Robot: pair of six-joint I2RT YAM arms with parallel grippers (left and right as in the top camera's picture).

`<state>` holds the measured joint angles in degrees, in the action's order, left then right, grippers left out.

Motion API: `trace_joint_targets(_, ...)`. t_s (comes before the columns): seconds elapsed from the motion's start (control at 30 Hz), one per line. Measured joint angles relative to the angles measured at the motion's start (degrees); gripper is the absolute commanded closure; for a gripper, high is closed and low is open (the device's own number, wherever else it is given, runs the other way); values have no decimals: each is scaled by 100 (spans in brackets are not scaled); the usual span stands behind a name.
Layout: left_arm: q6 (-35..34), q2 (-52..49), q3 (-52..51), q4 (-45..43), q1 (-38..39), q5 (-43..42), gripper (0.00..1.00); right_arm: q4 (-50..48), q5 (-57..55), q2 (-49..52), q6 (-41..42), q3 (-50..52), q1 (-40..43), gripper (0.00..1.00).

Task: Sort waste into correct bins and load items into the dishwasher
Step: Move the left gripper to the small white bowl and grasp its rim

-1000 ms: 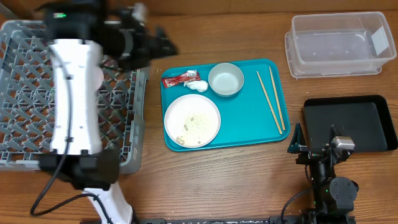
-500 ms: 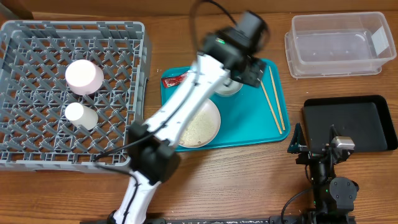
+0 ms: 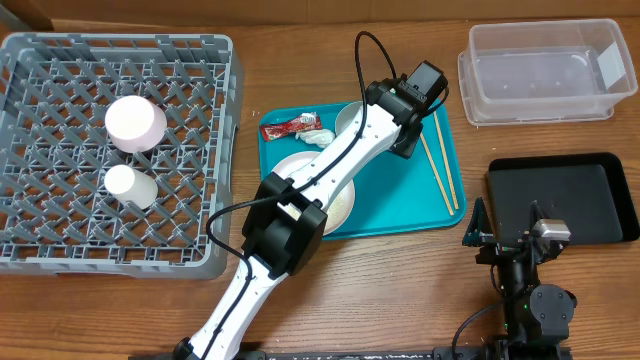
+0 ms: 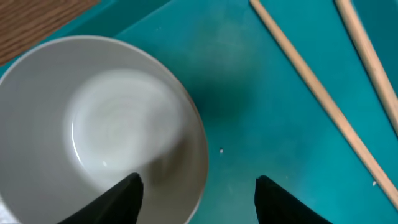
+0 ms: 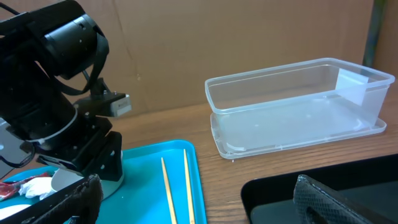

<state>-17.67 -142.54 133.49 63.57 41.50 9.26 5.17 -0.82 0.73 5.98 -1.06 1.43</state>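
My left gripper [image 3: 396,124] reaches over the teal tray [image 3: 400,195]. In the left wrist view it [image 4: 199,190] is open, with its fingers astride the right rim of the white bowl [image 4: 99,124]. The arm hides most of the bowl [image 3: 347,120]. The chopsticks [image 3: 440,160] lie just right of it. The red wrapper [image 3: 288,126] and the tissue wad [image 3: 318,138] lie left of the bowl. The white plate [image 3: 283,180] with food scraps is partly under the arm. My right gripper [image 5: 199,211] is open and empty beside the black tray [image 3: 565,200].
The grey dish rack [image 3: 60,240] at left holds two white cups [image 3: 135,122] [image 3: 130,185]. The clear tub [image 3: 545,70] stands at the back right. The right wrist view shows the tub [image 5: 298,106], the black tray [image 5: 280,193] and the chopsticks [image 5: 168,186].
My left arm has swung from over the dish rack to the teal tray and come down at the bowl. The right arm has not moved.
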Motion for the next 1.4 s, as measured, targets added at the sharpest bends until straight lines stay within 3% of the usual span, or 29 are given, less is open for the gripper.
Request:
trace_joint_targets(0.07,0,0,0,-24,0,0,53,0,2,0,2,0,-2,0)
trace_joint_targets(0.5,-22,0,-321,-146,0,-2,51,0,2,0,0,0,-2,0)
trace_joint_targets(0.57,-37,0,-446,-151,4,-4,61,0,2,0,0,0,-2,0)
trace_joint_targets(0.67,-39,0,-487,-166,4,-26,65,0,4,0,0,0,-2,0)
trace_joint_targets(0.77,-48,0,-437,-155,4,-68,75,0,2,0,2,0,-2,0)
trace_joint_targets(0.87,-42,0,-210,33,4,-107,96,0,2,0,0,0,-2,0)
trace_joint_targets(1.1,-42,0,540,476,4,-131,96,0,2,0,0,0,-2,0)
trace_joint_targets(1.13,-42,0,577,525,4,-131,93,0,2,0,0,0,-2,0)
trace_joint_targets(1.23,-50,0,590,581,4,-131,59,0,2,0,2,0,-2,0)
trace_joint_targets(1.4,-39,0,562,555,4,-131,43,0,0,0,2,0,-2,0)
